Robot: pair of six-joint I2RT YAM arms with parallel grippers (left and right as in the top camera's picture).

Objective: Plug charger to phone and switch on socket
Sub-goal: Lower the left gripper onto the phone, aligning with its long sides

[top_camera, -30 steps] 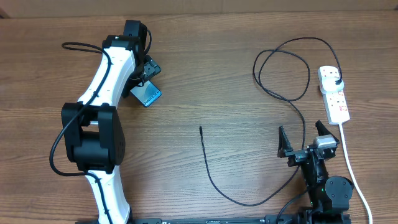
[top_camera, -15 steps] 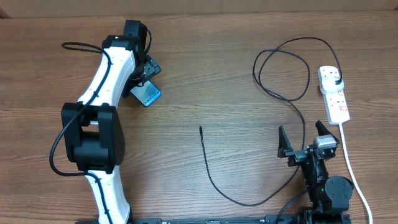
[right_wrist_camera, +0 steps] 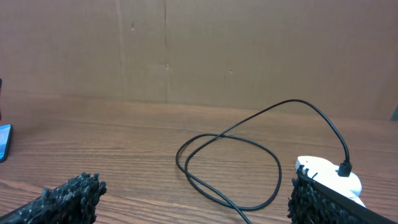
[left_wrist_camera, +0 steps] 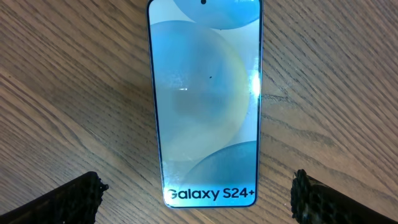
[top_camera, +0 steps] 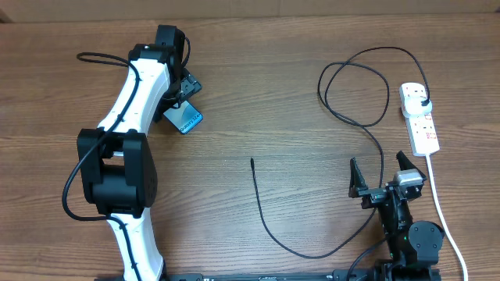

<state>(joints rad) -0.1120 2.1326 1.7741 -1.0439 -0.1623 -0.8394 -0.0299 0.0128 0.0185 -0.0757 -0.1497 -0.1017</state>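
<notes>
You're at the phone-grasp step: your left gripper (left_wrist_camera: 198, 190) hangs wide open, empty, astride the Galaxy S24+ phone (top_camera: 187, 119), overhead upper left. The right gripper (top_camera: 378, 168) gapes empty, lower right. Next, probably close squarely on its edges.

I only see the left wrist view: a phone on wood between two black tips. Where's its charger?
Observer: The charger lies loose mid-scene, its free tip well apart from the phone.
Operator: Is the other end plugged in?
Observer: Yes, its plug sits in the socket at the far right.
Operator: What's the other arm doing?
Observer: The right gripper is open, holding nothing.
</notes>
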